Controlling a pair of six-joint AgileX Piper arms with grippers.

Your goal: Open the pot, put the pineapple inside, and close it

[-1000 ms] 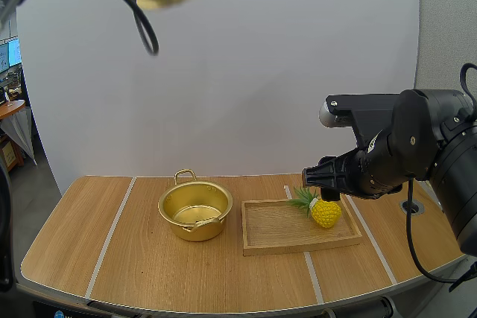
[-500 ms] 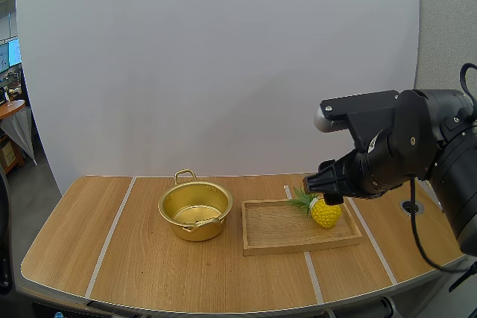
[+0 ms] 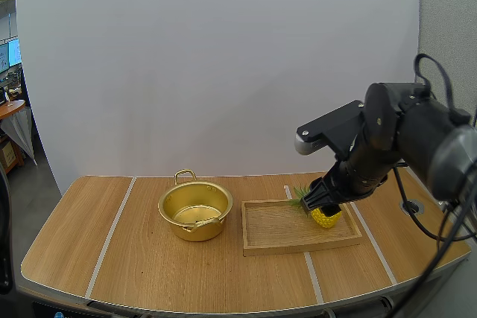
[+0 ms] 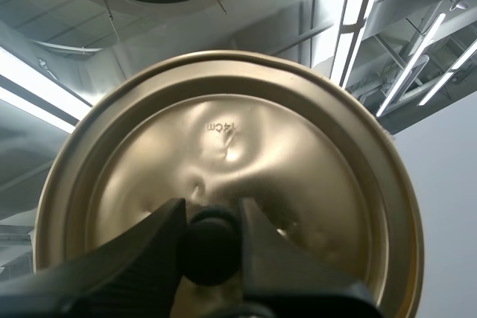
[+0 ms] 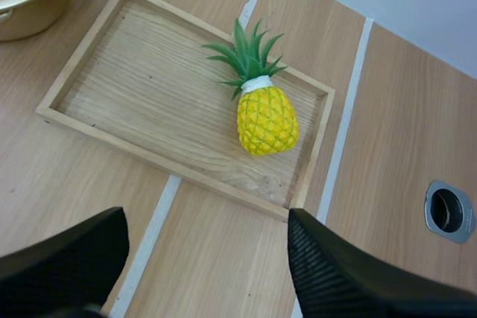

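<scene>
High view: the open pot (image 3: 195,210) stands left of the wooden tray (image 3: 276,232), which holds the pineapple (image 3: 326,218) beneath the right gripper (image 3: 325,199). Left wrist view: the left gripper (image 4: 212,217) pinches the lid (image 4: 223,132) by its knob. Right wrist view: the right fingers (image 5: 328,273) stand wide apart.

A light wooden table with white stripes (image 3: 134,266) stands before a plain white backdrop sheet (image 3: 223,72). A grey wall panel (image 3: 447,27) flanks it, with perhaps a brown desk (image 3: 9,109) opposite.
</scene>
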